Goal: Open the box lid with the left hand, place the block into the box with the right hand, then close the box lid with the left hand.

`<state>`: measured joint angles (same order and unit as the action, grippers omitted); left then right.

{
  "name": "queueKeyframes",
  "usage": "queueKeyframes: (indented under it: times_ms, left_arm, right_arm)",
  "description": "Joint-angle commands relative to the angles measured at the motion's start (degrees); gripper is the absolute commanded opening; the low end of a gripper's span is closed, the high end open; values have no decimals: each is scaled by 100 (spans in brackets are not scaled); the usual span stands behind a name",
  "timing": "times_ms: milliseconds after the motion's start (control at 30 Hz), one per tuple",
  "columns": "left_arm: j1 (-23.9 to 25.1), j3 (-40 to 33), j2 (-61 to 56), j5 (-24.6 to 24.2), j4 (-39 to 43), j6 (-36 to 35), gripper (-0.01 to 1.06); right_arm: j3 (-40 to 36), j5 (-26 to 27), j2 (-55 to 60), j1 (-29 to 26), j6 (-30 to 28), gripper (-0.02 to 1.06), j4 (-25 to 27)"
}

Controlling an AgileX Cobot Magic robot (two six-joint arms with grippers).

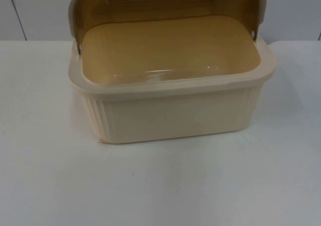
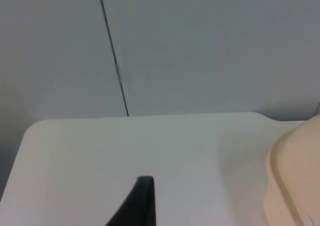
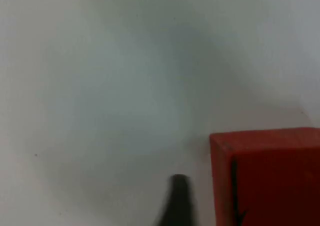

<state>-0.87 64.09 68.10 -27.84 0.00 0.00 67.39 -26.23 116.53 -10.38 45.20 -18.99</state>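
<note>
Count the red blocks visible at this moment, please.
1. A red block sits on the white table beside the right gripper's fingertip. The open box looks empty inside; others may be out of frame.

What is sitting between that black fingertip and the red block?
Nothing: in the right wrist view, bare white table top separates the right end effector's black fingertip from the red cube-shaped block close beside it.

A cream ribbed box (image 1: 170, 113) stands on the table toward twelve o'clock, its tinted amber lid (image 1: 165, 5) swung up and back, the inside bare. Its rounded corner (image 2: 295, 181) shows in the left wrist view. A red block (image 3: 267, 178) rests on the table.
</note>
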Motion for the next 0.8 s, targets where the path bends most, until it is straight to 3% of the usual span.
queueKeyframes:
  times_ms: [0, 100, 133, 200, 233, 467, 567, 733, 767]
  left_arm:
    - [18, 54, -11, 22, 67, 0, 105]
    - [18, 54, -11, 34, 64, 0, 105]
    - [18, 54, -11, 34, 64, 0, 105]
    - [18, 54, -11, 60, 64, 0, 105]
    - [18, 54, -11, 73, 64, 0, 105]
    - [18, 54, -11, 73, 64, 0, 105]
    - [18, 54, -11, 73, 64, 0, 105]
    - [18, 54, -11, 73, -53, 0, 105]
    - [18, 54, -11, 73, -53, 0, 105]
  right_arm:
    - [-2, -101, 48, 27, 19, 56, -56]
    - [-2, -256, 48, 27, 19, 23, -56]
    - [-2, -256, 48, 27, 19, 23, -56]
    - [-2, -427, 35, 27, 19, 3, -150]
    - [-2, -527, 10, 27, 19, 0, -267]
    - [36, -660, -672, 27, -95, 0, -819]
    - [206, -647, -1007, 27, -414, 0, -781]
    - [1036, -801, -1602, 27, -1638, 0, 87]
    - [1036, -801, -1602, 27, -1638, 0, 87]
